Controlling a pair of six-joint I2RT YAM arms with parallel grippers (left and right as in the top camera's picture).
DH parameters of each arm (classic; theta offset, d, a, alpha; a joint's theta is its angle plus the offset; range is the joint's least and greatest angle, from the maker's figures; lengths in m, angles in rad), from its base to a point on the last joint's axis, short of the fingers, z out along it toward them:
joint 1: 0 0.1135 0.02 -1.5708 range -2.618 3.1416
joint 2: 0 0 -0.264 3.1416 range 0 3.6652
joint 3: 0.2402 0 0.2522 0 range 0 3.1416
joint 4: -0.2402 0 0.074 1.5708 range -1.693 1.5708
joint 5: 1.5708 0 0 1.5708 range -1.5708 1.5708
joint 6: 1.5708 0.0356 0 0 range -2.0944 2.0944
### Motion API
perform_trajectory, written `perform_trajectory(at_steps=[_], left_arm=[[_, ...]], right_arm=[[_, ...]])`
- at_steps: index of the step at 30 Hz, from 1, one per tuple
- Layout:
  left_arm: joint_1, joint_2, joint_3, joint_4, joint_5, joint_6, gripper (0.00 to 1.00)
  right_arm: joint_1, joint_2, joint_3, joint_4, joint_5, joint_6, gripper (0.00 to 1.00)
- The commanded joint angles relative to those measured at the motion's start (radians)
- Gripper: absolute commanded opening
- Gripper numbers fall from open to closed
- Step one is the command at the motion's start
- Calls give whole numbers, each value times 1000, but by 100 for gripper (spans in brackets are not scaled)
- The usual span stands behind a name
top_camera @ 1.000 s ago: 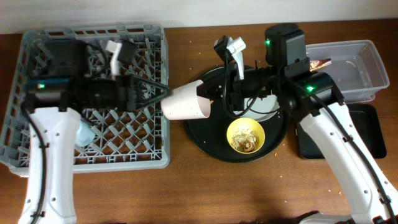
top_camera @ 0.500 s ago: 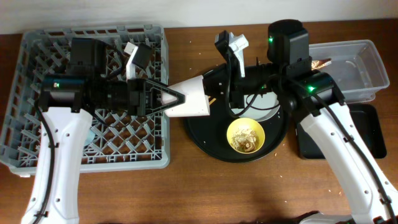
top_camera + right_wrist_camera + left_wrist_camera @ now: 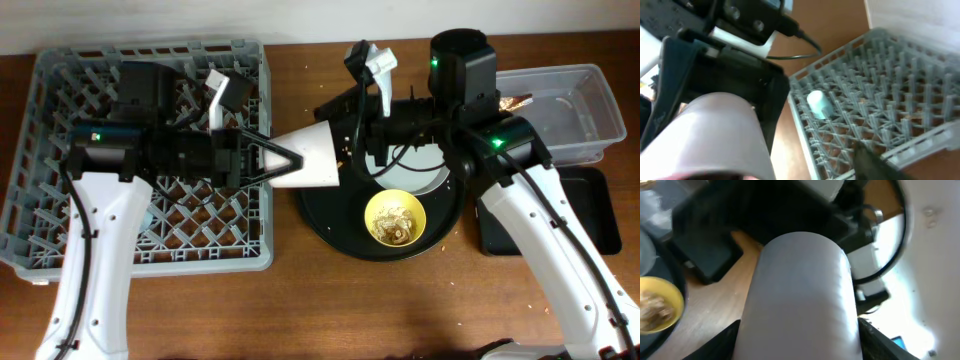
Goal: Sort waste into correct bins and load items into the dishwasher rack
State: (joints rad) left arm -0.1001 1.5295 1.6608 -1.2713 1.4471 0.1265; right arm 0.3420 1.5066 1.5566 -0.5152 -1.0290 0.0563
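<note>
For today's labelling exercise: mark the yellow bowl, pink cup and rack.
yellow bowl (image 3: 371,214), overhead view, inner wall, left side.
pink cup (image 3: 312,160), overhead view, its side wall.
rack (image 3: 200,262), overhead view, front rim.

Two cups (image 3: 312,160), one yellow bowl (image 3: 395,218), one white plate (image 3: 432,182), two bins (image 3: 600,120)

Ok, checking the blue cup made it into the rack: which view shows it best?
Right wrist: the light blue cup sits in plain sight on the rack floor. Overhead, the left arm covers all but a sliver; the left wrist misses it.
</note>
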Motion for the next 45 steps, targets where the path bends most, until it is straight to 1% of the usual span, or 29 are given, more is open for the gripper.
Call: perform_trajectory(at_steps=[1, 3, 5, 6, 7, 8, 10, 12, 16, 20, 24, 28, 30, 31, 33, 35, 36, 39, 40, 41, 42, 45], left_arm=[[14, -8, 11, -14, -278, -13, 57], [56, -10, 11, -37, -509, -76, 57], [108, -10, 11, -54, -705, -123, 57], [132, -10, 11, -60, -851, -163, 57], [142, -10, 11, -63, -935, -181, 57], [147, -10, 11, -71, -1055, -214, 57], [146, -9, 10, -92, -1249, -286, 57], [146, -8, 0, -111, -1386, -338, 57], [146, -8, -91, -87, -1545, -396, 57], [147, -7, -261, 39, -1550, -396, 58], [149, -6, -349, 118, -1550, -397, 58], [149, -4, -403, 129, -1553, -410, 59], [149, -4, -420, 156, -1552, -411, 68], [149, -4, -421, 159, -1549, -411, 73], [149, -4, -421, 162, -1549, -419, 80], [149, -4, -420, 167, -1548, -419, 84], [149, -4, -418, 169, -1548, -418, 85], [149, -4, -393, 168, -1518, -418, 86], [149, -4, -379, 164, -1497, -418, 86], [149, -4, -350, 153, -1458, -417, 86], [149, -4, -301, 134, -1399, -401, 86], [149, -5, -151, 73, -1226, -275, 84]], right_arm=[[-57, -5, 5, -25, 127, 106, 86], [-109, -14, 5, -73, 183, 158, 89], [-136, -14, 5, -144, 202, 163, 89], [-140, -14, 5, -207, 241, 163, 90], [-140, -14, 5, -247, 269, 162, 91], [-139, -14, 5, -298, 304, 162, 91], [-138, -14, 5, -397, 374, 162, 91], [-138, -14, 5, -470, 431, 162, 91], [-138, -14, 4, -553, 492, 161, 91], [-126, -14, 4, -565, 492, 158, 91], [-93, -14, 4, -563, 531, 159, 91], [-65, -14, 4, -564, 549, 159, 91], [-64, -14, 4, -564, 549, 159, 91], [-64, -14, 4, -564, 549, 159, 91], [-64, -14, 4, -570, 549, 159, 91], [-64, -14, 4, -587, 576, 159, 91], [-64, -14, 4, -594, 585, 159, 91], [-58, -14, 1, -621, 624, 158, 92], [-54, -13, 1, -626, 628, 158, 95], [-45, -13, 1, -632, 639, 158, 98], [-30, -12, -2, -634, 660, 157, 98], [33, 2, -24, -638, 748, 159, 100]])
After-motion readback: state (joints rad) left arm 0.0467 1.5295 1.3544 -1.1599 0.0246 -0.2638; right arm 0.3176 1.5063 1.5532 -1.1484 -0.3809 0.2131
